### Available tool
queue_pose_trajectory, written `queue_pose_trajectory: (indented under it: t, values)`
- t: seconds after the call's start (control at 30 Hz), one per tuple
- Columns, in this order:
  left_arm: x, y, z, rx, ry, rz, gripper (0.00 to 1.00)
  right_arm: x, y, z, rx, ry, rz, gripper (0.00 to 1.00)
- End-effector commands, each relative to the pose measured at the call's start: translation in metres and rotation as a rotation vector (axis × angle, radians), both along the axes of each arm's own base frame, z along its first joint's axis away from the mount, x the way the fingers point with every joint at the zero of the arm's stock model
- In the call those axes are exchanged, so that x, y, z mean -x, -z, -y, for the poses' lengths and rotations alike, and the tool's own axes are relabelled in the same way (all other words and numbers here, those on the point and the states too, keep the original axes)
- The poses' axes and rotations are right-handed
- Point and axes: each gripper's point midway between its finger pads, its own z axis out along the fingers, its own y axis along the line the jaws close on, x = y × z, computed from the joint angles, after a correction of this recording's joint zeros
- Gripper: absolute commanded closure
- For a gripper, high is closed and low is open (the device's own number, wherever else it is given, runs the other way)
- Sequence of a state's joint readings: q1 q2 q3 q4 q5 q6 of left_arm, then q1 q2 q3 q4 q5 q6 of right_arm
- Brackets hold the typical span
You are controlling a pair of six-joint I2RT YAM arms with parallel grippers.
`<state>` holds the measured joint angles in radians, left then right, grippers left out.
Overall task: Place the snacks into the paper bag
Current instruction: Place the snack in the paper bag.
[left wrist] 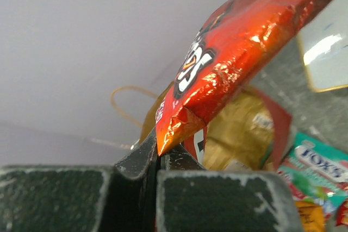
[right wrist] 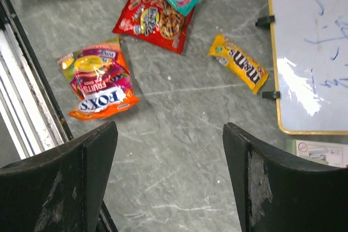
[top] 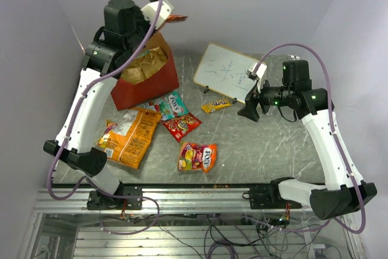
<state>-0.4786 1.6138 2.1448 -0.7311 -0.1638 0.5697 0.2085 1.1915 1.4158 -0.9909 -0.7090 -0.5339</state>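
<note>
Doritos bag (left wrist: 244, 42) sits clamped in left gripper (left wrist: 157, 156) raised above paper bag (top: 145, 89); right gripper (right wrist: 169, 131) hovers spread.

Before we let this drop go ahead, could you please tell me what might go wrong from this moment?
1. The left end effector pinches only a corner of the shiny red foil chip bag, so the bag could slip free early and miss.
2. A crinkly tan chip bag already fills much of the mouth of the tall red paper bag, so the red one may perch on top or slide out.
</note>
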Motion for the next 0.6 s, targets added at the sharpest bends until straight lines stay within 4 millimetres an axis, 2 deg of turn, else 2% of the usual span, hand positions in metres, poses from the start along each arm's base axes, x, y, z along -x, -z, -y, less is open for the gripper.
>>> queue_pose_trajectory:
  t: [0.0, 0.1, 0.3, 0.43, 0.57]
  values:
    - [-0.011, -0.004, -0.056, -0.039, -0.106, 0.020, 0.93, -0.012, 0.020, 0.007, 0.035, 0.026, 0.031, 0.22]
    - [-0.023, 0.012, -0.079, -0.065, -0.136, -0.024, 0.93, -0.014, 0.040, 0.009, 0.050, 0.035, 0.015, 0.22]
    - [-0.043, 0.046, -0.103, -0.104, -0.142, -0.110, 0.93, -0.016, 0.077, 0.012, 0.067, 0.057, -0.016, 0.23]
    - [-0.049, 0.060, -0.104, -0.098, -0.107, -0.146, 0.93, -0.012, 0.093, 0.018, 0.094, 0.074, -0.026, 0.23]
    - [-0.050, 0.068, -0.095, -0.086, -0.060, -0.171, 0.93, -0.009, 0.106, 0.021, 0.108, 0.082, -0.037, 0.24]
